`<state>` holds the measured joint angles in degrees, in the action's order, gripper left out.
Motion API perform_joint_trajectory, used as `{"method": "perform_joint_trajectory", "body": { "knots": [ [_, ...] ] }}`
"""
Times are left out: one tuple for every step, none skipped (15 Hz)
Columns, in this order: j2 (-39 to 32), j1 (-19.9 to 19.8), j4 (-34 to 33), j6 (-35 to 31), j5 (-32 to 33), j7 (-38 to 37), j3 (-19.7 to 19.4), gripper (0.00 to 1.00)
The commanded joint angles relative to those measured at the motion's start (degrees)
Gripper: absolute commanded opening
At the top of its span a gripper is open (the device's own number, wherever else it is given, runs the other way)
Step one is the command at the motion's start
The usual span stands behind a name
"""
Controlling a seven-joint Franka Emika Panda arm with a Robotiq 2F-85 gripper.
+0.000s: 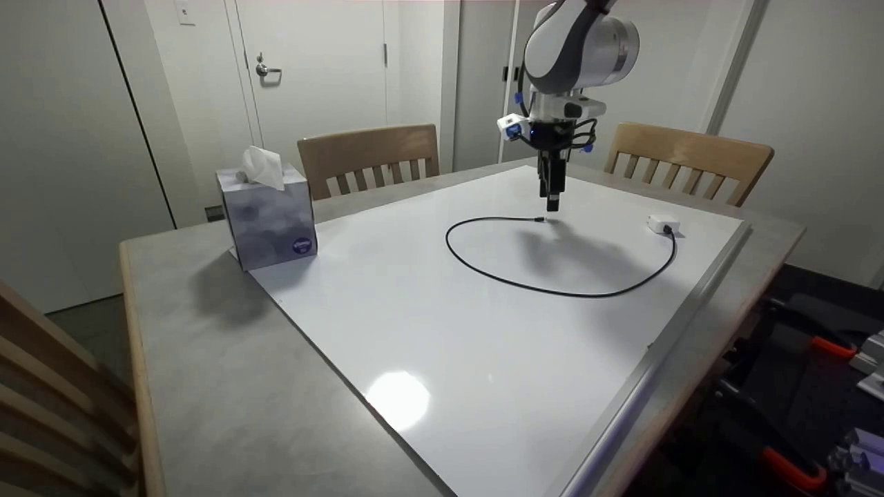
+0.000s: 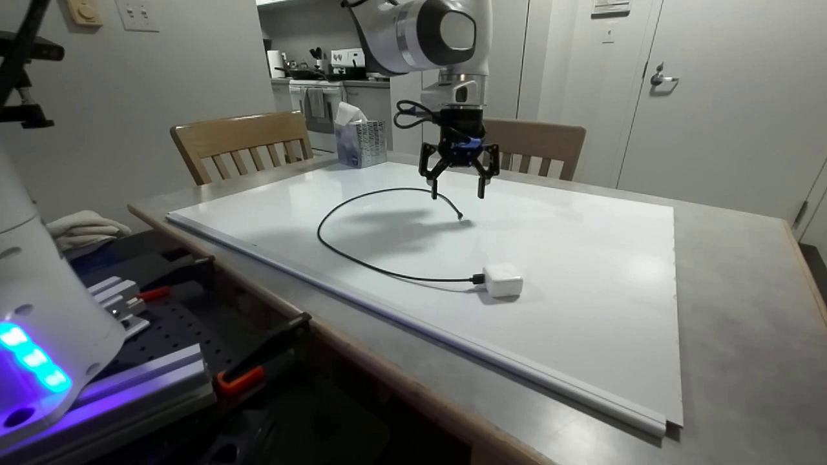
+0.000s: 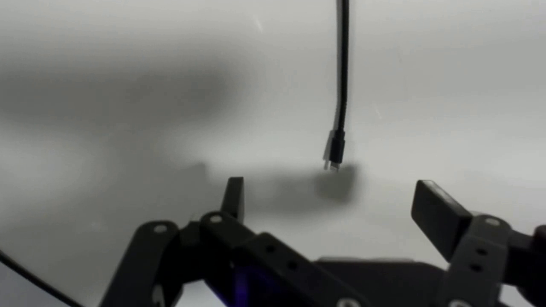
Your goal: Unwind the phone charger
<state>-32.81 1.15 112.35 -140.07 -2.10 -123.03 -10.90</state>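
Firstly, robot base (image 2: 52,271): at the left edge of an exterior view; blue lights (image 2: 32,356) lit on its side.

Phone charger (image 1: 594,295): on the white board (image 2: 594,336); its black cable (image 2: 318,232) makes one broad curve, both ends turned toward the right in an exterior view.

Tissue box (image 2: 362,145): upright at a corner of the board, well apart from the cable; tissue (image 2: 351,113) standing up out of its top.

Claw (image 2: 457,196): jaws spread wide, tips well apart, aimed straight down; holds nothing.

Claw contact: none seen. In both exterior views the tips hang clear above the board, near the cable's free end.

Fingers (image 3: 441,219): one to each side in the wrist view, wide gap between.

Connector (image 3: 337,149): small, dark, pale tip; in the wrist view roughly midway between the fingers from side to side, just ahead of their tips. Flat on the board or slightly raised: cannot tell.

Plug (image 2: 504,281): white block resting on the board, right of the claw and well apart from it; cable's other end set into its side.

Table (image 2: 749,310): gray, showing past the board's right edge.
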Motion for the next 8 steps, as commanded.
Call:
{"method": "perform_joint_trajectory", "body": {
  "knots": [
    [-2.50, 1.01, -0.48, -4.71, 1.96, -0.04, -1.11, 1.00],
    [-2.97, 1.05, -0.42, -5.96, 1.74, -0.06, -1.17, 1.00],
    [-3.39, 1.28, -0.44, -7.14, 1.75, -0.09, -1.38, 1.00],
    [-3.79, 1.76, -0.45, -8.06, 2.04, -0.37, -1.87, 1.00],
    [-3.89, 2.12, -0.32, -8.73, 2.17, -0.61, -2.29, 0.99],
    [-4.14, 2.40, -0.28, -9.38, 2.12, -0.82, -2.59, 0.93],
    [-4.06, 2.47, -0.13, -9.68, 1.82, -0.73, -2.74, 0.90],
    [-4.29, 2.54, -0.12, -10.08, 1.48, -0.66, -2.78, 0.79]
  ]
}}
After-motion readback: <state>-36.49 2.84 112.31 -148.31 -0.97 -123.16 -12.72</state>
